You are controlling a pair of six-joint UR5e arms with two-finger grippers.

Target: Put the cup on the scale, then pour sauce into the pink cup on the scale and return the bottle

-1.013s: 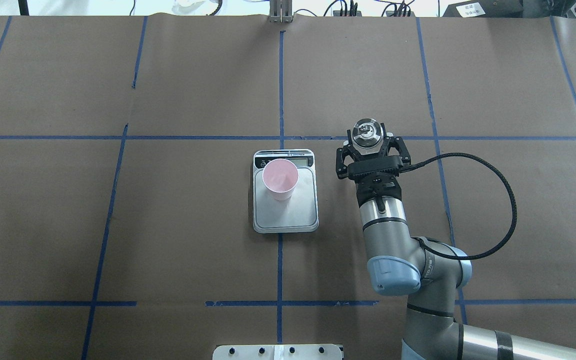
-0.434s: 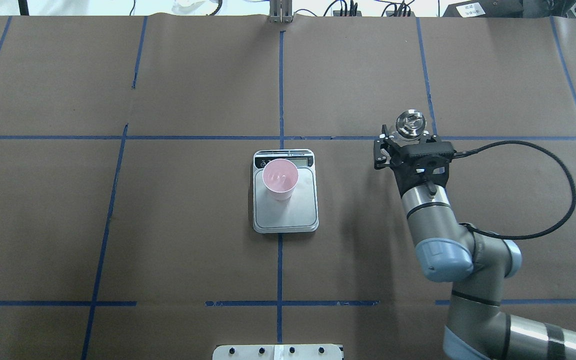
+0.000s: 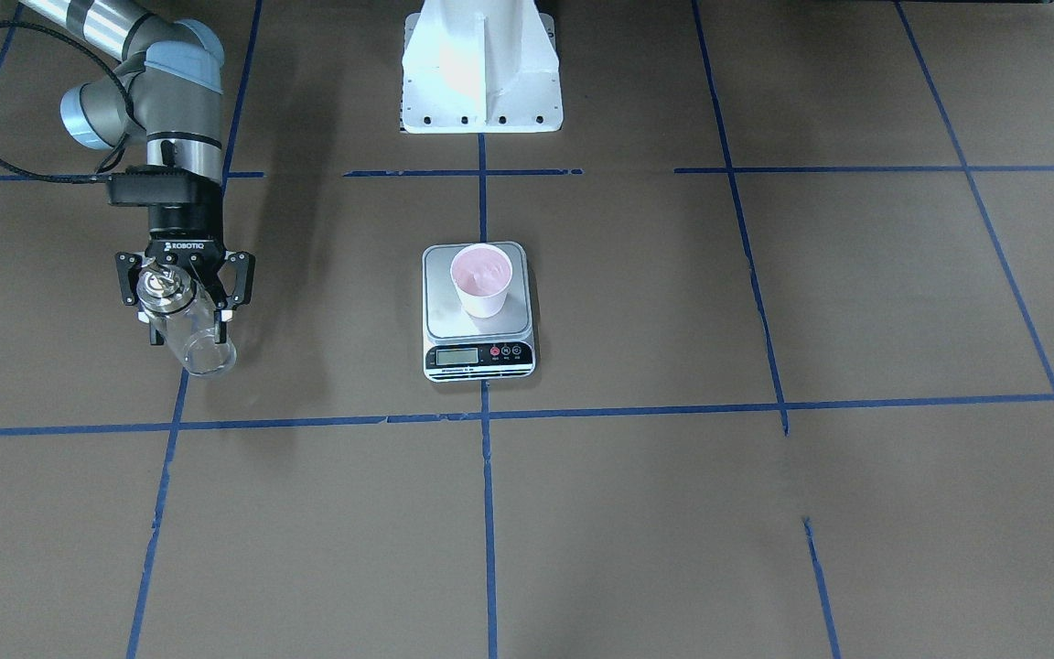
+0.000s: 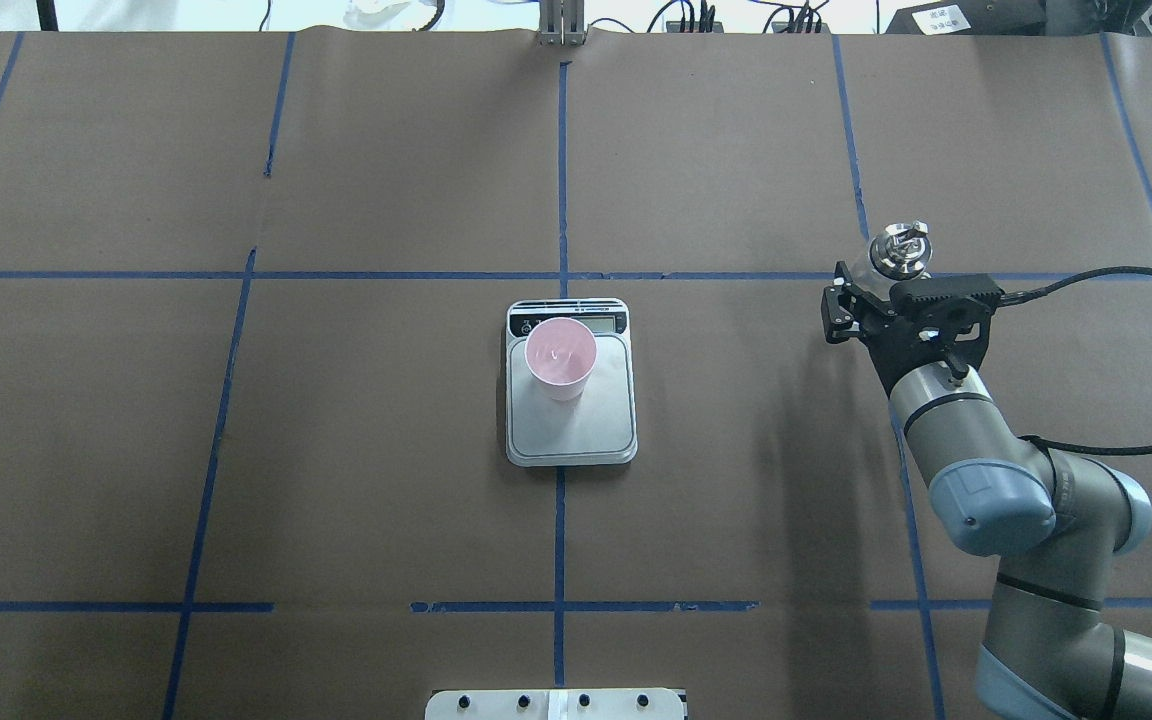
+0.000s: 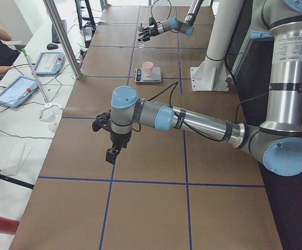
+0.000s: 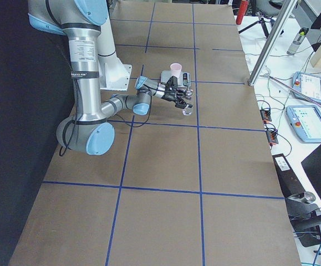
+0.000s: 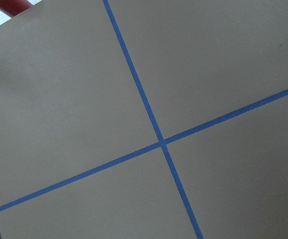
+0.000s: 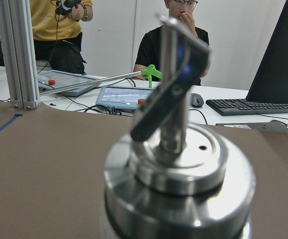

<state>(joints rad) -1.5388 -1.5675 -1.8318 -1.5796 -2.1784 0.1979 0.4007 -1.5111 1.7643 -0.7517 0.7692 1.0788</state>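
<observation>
The pale-pink cup [image 4: 560, 352] stands upright on the far half of the steel scale [image 4: 586, 430], near its display; small glints show inside the cup [image 3: 481, 273]. The scale [image 3: 479, 355] sits at the table's middle. My right gripper [image 4: 896, 292] is far to the scale's right, shut on the clear glass bottle [image 3: 190, 334] just below its silver cap [image 4: 899, 250]. The bottle is tilted, with its base clear of the table. The cap and spout fill the right wrist view [image 8: 178, 164]. My left gripper [image 5: 111, 153] hangs over bare table; it is open.
Blue tape lines [image 4: 560, 180] grid the brown paper-covered table. The robot's white base [image 3: 479, 69] stands on the near side of the scale. A metal post [image 4: 561, 25] rises at the far edge. Operators with tablets and keyboards [image 8: 129, 97] sit beyond that edge.
My right arm has carried the bottle to the right, from beside the scale to well away from it. The cup and scale have not moved.
</observation>
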